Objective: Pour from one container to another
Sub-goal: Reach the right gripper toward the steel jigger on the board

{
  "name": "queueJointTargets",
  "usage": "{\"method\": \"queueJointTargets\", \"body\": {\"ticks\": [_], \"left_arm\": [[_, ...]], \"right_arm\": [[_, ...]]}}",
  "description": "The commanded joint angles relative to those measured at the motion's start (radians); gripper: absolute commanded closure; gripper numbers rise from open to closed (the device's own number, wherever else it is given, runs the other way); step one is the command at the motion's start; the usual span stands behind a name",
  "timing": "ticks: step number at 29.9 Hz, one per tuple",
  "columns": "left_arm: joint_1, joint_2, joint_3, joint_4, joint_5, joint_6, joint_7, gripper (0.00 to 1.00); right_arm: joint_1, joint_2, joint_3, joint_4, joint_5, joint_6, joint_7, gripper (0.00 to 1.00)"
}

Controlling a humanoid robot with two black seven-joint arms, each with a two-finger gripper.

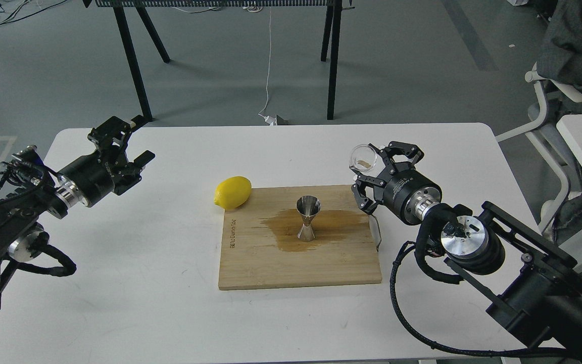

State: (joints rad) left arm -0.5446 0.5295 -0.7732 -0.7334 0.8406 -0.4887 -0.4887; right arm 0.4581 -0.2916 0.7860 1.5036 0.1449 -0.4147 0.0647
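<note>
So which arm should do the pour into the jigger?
Right. Its gripper already holds the clear cup, just right of the jigger on the wet cutting board. The left gripper is empty, farther off.

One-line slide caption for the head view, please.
Right gripper holds the tipped clear cup beside a steel jigger standing in a spill on the cutting board.
</note>
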Motion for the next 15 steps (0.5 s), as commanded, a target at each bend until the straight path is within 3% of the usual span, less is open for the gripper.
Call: {"method": "queueJointTargets", "body": {"ticks": [1,15], "left_arm": [[0.000,0.000,0.000,0.000,0.000,0.000,0.000,0.03],[0.000,-0.005,0.000,0.000,0.000,0.000,0.000,0.03]], "right_arm": [[0.020,0.008,-0.040,0.009,-0.019,-0.012,0.001,0.55],[0.111,-0.001,-0.186,0.032,-0.125,-0.036,0.001,0.55]]}}
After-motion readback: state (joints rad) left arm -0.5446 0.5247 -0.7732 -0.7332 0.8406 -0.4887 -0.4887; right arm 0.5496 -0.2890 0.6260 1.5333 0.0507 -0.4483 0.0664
